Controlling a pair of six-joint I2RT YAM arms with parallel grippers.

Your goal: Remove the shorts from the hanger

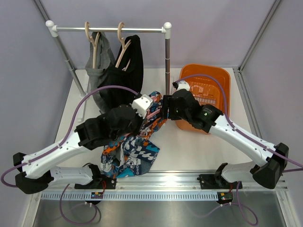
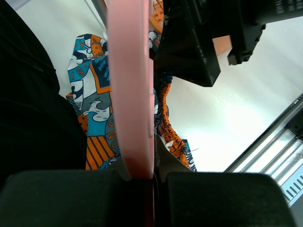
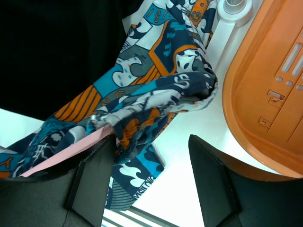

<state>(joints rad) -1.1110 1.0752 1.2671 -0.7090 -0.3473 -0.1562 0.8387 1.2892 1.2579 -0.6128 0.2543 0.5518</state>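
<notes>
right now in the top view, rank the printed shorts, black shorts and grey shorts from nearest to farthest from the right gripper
1. printed shorts: right at the right gripper, spilling toward the near edge.
2. black shorts: hanging on the rail, back and to the left.
3. grey shorts: on the same rail, further left.

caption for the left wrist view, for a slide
Left pincer shut on a pink hanger above the printed shorts
</notes>
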